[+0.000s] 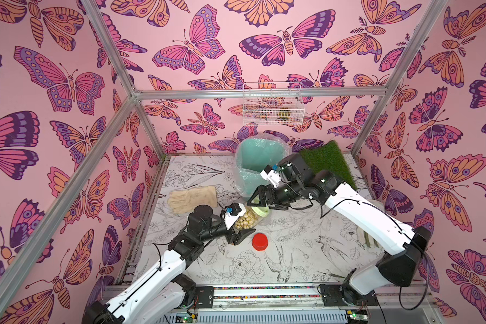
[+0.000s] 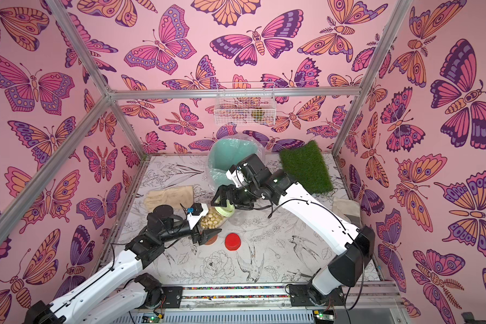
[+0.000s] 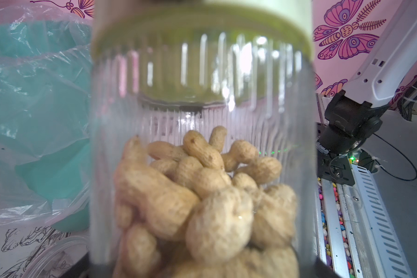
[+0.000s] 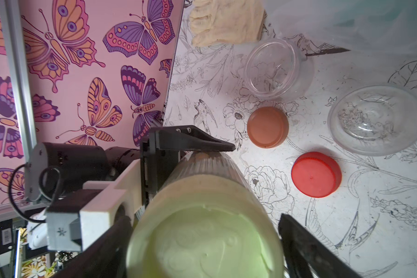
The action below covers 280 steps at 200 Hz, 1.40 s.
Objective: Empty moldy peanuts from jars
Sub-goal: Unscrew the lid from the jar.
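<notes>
My left gripper is shut on a clear ribbed jar that lies tilted above the table, its pale green lid still on. The moldy peanuts are heaped inside it, toward my left gripper's end. My right gripper is open and straddles the green lid. One of its fingers lies close along the lid, and a narrow gap shows at the other. Two empty jars stand open on the table. A brown lid and a red lid lie beside them.
The mint-green bin with its plastic liner stands just behind the grippers. A beige glove lies to the left and a grass mat at the back right. A wire basket hangs on the back wall. Another glove lies under the right arm.
</notes>
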Available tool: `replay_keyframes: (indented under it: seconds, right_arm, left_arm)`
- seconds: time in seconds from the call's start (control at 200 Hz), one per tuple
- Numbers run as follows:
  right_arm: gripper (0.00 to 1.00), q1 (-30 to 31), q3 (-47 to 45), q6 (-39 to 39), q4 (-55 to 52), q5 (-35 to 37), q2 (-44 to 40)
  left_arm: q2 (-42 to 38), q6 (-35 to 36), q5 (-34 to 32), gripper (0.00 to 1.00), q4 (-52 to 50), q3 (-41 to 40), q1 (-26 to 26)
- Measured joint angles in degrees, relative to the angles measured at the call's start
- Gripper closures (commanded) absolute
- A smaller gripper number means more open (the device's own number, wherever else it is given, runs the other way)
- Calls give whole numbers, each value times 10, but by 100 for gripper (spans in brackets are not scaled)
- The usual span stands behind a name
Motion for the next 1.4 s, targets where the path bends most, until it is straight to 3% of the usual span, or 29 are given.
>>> replay_keyframes:
  seconds: [0.205, 0.406, 0.526, 0.671, 0.861, 1.021, 1.257, 1.377, 1.402]
  right_arm:
    - [21, 2, 16, -30, -19, 3, 2]
    - [40, -4, 12, -70, -14, -13, 2]
    - [44, -12, -17, -111, 17, -34, -11]
    - [59, -17, -77, -190, 85, -58, -49]
    - [60, -32, -174, -315, 201, -111, -105]
    - [61, -40, -183, -427, 217, -147, -111]
    - [43, -49, -177, -564, 200, -192, -109]
    - [20, -53, -160, -592, 187, -212, -96]
    - [10, -54, -159, -593, 187, -215, -95]
  left_arm:
    - [0, 1, 0, 100, 2, 0, 0]
    - [-2, 2, 0, 100, 2, 0, 0]
    - [-2, 2, 0, 100, 0, 0, 0]
    - [-3, 3, 7, 100, 1, 0, -1]
    - [-4, 4, 28, 100, 6, 0, -2]
    - [-5, 6, 38, 100, 17, 0, -2]
    - [-5, 15, 53, 100, 21, 1, -2]
    - [-5, 15, 54, 100, 21, 4, 0]
    - [-5, 15, 54, 100, 21, 5, 0]
